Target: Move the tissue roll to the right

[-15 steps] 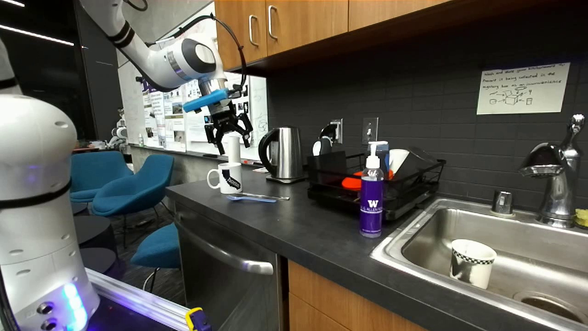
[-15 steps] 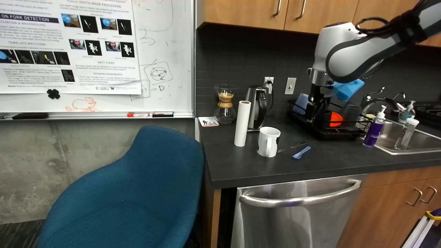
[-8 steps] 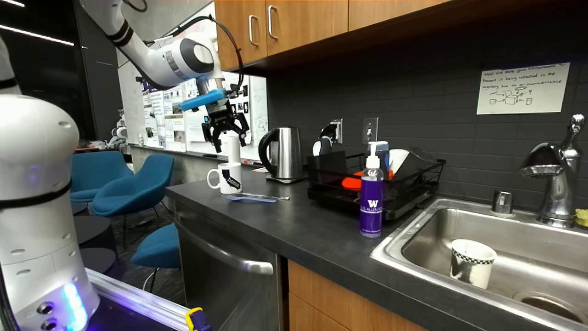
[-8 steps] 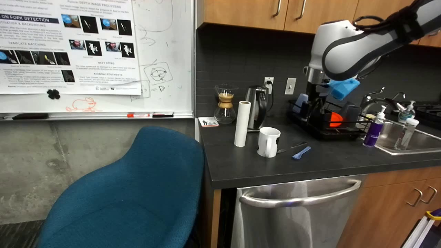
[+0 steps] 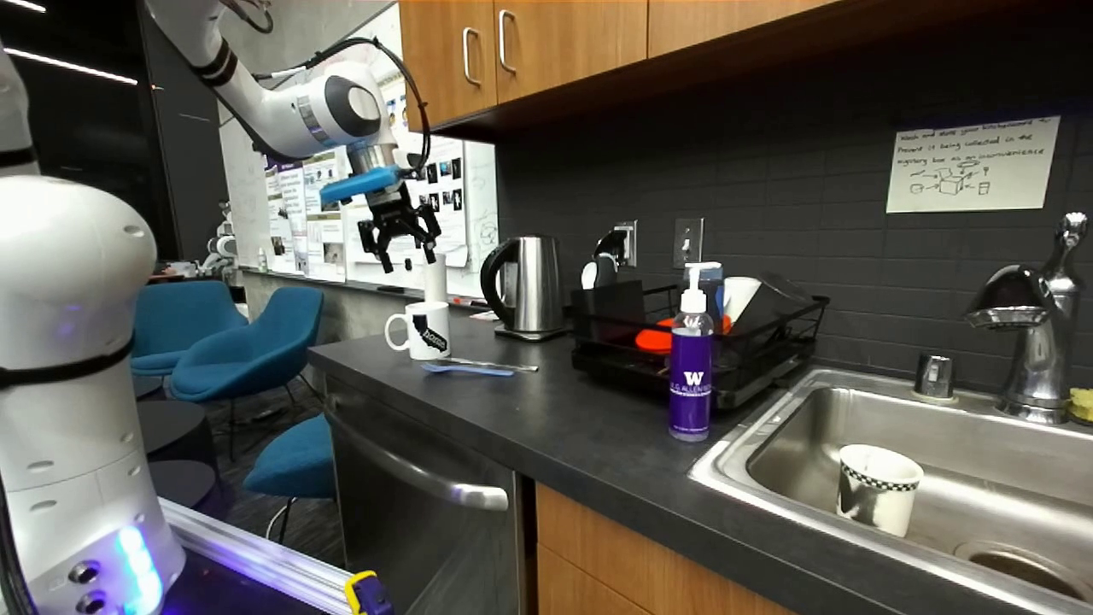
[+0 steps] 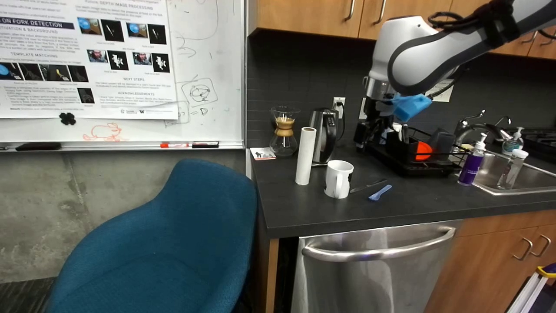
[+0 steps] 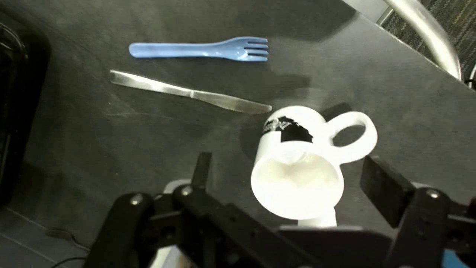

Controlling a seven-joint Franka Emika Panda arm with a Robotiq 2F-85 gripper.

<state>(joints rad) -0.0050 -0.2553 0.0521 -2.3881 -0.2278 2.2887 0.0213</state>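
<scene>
The tissue roll is a tall white cylinder standing upright on the dark counter, in both exterior views (image 5: 435, 280) (image 6: 306, 156). In the wrist view only a short piece of the tissue roll (image 7: 318, 220) shows between the mug and the gripper's body; the rest is hidden. A white mug (image 5: 429, 331) with a black print stands beside the roll and also shows in the wrist view (image 7: 297, 186). My gripper (image 5: 409, 260) is open and empty, above the mug's height and apart from the roll. In the wrist view the open gripper (image 7: 287, 169) has its fingers wide apart, framing the mug.
A blue fork (image 6: 380, 192) and a knife (image 6: 368, 186) lie right of the mug. A steel kettle (image 6: 324, 137) and a glass coffee maker (image 6: 284, 134) stand behind the roll. A black dish rack (image 5: 598, 342), a purple soap bottle (image 5: 690, 376) and the sink (image 5: 794, 401) are further right.
My gripper has moved left in both exterior views and slightly up, staying open. The tissue roll, mug and cutlery have not moved.
</scene>
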